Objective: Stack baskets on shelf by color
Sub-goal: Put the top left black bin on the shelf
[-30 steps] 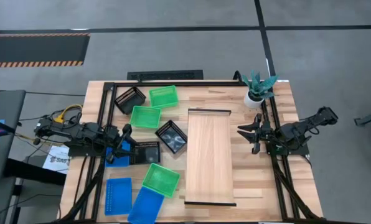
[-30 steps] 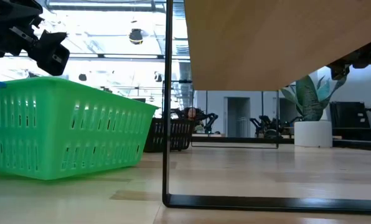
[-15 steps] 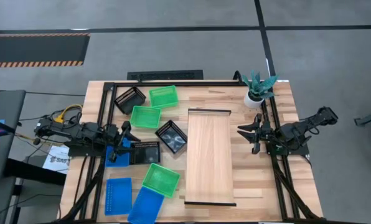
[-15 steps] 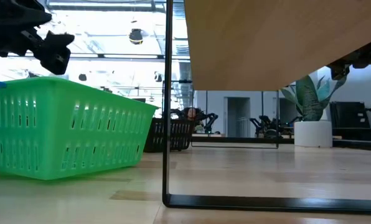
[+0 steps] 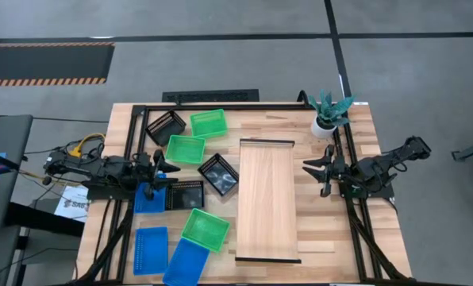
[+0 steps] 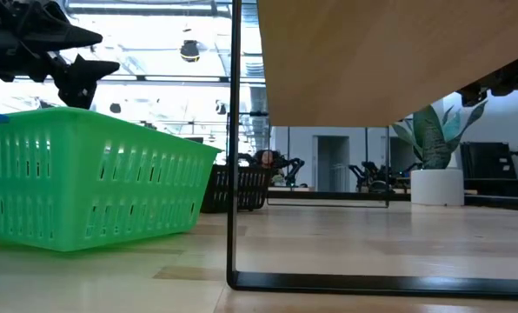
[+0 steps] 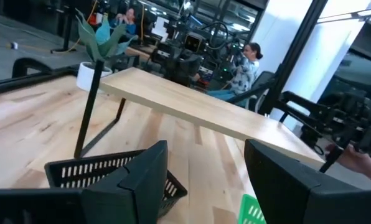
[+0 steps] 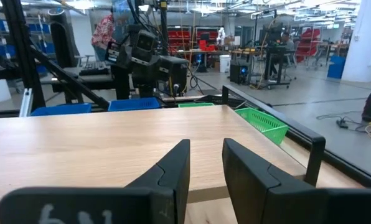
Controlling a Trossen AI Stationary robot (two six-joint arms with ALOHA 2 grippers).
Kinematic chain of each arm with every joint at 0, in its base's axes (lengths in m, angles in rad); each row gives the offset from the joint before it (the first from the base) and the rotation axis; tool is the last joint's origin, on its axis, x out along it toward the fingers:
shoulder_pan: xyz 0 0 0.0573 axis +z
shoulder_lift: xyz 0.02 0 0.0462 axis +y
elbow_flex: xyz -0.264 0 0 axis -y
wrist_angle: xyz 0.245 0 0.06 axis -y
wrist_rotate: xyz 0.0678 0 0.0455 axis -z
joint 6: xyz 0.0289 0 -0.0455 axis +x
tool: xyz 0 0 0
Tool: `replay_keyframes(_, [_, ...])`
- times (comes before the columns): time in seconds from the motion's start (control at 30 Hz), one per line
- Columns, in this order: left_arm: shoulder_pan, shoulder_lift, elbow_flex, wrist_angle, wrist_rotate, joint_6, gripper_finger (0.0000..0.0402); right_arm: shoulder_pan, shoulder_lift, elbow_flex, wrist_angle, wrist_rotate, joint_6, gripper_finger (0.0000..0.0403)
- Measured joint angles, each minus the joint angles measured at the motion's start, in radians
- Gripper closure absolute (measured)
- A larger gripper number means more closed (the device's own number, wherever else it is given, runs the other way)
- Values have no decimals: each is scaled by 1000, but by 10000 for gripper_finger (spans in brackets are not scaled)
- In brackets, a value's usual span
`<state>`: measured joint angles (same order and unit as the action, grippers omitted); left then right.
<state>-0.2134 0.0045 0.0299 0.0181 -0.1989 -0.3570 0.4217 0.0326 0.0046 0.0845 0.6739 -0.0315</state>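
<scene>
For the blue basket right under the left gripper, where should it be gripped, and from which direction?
Grip the rim wall of the blue basket, one finger inside and one outside, coming straight down. It sits upright and open-topped, so its thin mesh wall is the only graspable edge. The left gripper is level and part open, well above its edge; the black basket crowds one side.

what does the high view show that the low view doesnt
Only the high view shows all nine baskets, the blue basket under the part-open left gripper, the shelf's bare top, and the part-open right gripper waiting beside the shelf. Only the low view shows the shelf's underside and the room behind. Both share the potted plant, a green basket and the shelf.
</scene>
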Motion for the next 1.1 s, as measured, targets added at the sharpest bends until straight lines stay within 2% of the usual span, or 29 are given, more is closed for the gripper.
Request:
replay_keyframes(0.1, [0,0,0,9,-4,2,200,-3,0,0,5,3,-35,285])
replay_keyframes(0.2, [0,0,0,67,-56,-27,200,-12,0,0,14,4,-71,285])
replay_keyframes(0.33, [0,0,0,197,-77,-28,200,-12,0,5,19,3,14,285])
replay_keyframes(0.47, [2,0,4,303,-211,4,200,-12,0,11,36,3,80,285])
replay_keyframes(0.57, [2,19,59,279,-357,-32,200,-12,-1,13,41,4,76,285])
replay_keyframes(0.67, [2,97,149,178,-456,-76,200,-12,0,13,39,3,77,285])
replay_keyframes(0.83, [24,348,385,-14,-567,-123,200,-10,0,15,24,3,77,285])
replay_keyframes(0.97, [98,583,656,-332,-610,-229,200,-10,0,16,24,3,112,285])
replay_keyframes(1.1, [239,800,932,-687,-576,-282,200,-10,0,17,11,4,178,285])
